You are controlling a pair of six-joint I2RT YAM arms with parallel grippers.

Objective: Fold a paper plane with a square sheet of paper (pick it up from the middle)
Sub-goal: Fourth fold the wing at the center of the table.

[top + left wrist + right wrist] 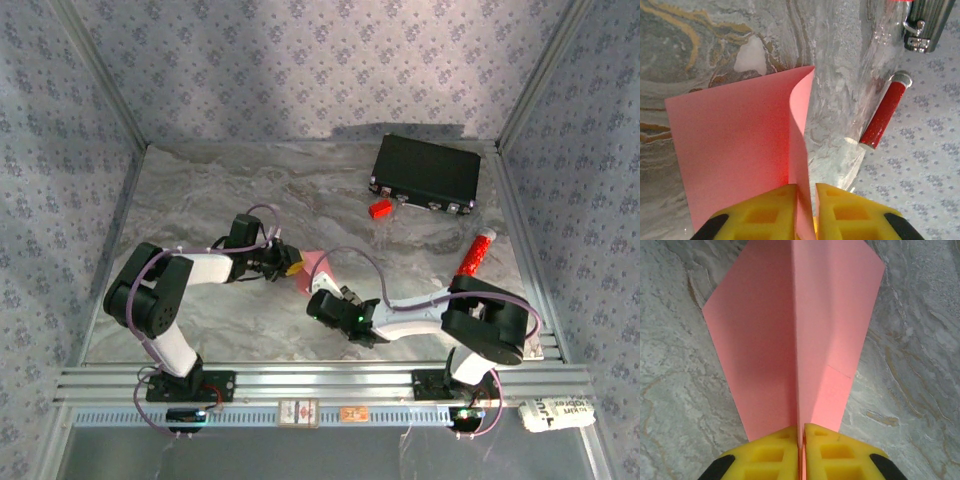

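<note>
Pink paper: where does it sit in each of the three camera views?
Top external: paper at centre, between left gripper and right gripper.
Left wrist: paper centre-left, curled, running down between yellow fingers.
Right wrist: paper centre, creased lengthwise, pinched by yellow fingers.
Shared landmark: the marbled table under it.

Occlusion findings: pink sheet and edge items.
Top view: pink sheet [318, 268] largely covered by both arms, with a small patch exposed between them. Left wrist view: the sheet's 6 o'clock portion runs behind the left jaws; whether they pinch it cannot be determined. Black case [927, 22] cropped at the 1 o'clock corner. Right wrist view: sheet cropped at 12 o'clock, near end buried in the closed right jaws. White packet [555, 413], 5 o'clock in the top view: print illegible.
</note>
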